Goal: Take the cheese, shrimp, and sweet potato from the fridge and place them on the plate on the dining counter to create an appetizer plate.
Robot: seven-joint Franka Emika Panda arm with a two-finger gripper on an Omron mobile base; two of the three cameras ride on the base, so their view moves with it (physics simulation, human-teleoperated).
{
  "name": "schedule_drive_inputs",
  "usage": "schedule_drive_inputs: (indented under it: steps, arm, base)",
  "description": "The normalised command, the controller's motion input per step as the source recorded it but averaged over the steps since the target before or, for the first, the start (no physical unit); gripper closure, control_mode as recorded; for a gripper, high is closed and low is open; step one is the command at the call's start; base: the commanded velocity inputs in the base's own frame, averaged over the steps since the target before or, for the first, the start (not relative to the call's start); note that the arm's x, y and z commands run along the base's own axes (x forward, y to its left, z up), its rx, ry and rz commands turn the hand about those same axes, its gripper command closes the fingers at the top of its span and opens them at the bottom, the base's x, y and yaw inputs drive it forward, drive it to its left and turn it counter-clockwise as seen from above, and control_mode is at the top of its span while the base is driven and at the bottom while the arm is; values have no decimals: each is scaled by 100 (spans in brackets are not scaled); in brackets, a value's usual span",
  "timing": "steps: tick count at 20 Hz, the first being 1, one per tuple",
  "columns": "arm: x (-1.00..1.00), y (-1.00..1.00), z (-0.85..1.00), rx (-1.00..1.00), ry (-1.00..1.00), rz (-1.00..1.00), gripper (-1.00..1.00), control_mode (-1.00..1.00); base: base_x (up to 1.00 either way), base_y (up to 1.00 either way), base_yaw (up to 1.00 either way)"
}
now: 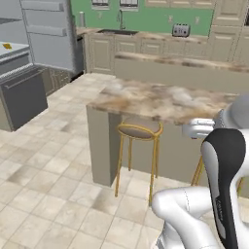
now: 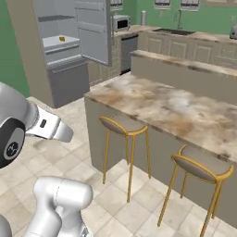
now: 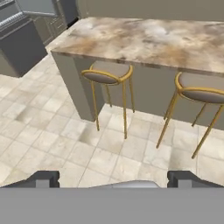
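Facing dining counter [image 3: 144,41], fridge [image 2: 69,51] open behind.

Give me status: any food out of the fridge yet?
Done: only the fridge stands open, a small yellow item, likely the cheese, on its shelf. In hand: nothing; the gripper is open and empty, facing the stools at the dining counter. Left: all three foods; shrimp, sweet potato and plate can't be made out.
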Motion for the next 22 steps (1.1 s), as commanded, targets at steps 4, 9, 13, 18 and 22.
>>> schedule_drive_inputs:
  steps: [4,9,13,18,22]
  arm:
    - [0,0,0,0,0,0,-100,100]
    - [0,0,0,0,0,0,-100,100]
    - [0,0,0,0,0,0,-100,100]
    - [0,0,0,0,0,0,-100,100]
    - [0,0,0,0,0,0,-100,100]
  base:
    - [94,100,25]
    - [100,100,22]
    - [100,100,17]
    - [100,81,9]
    - [100,38,1]
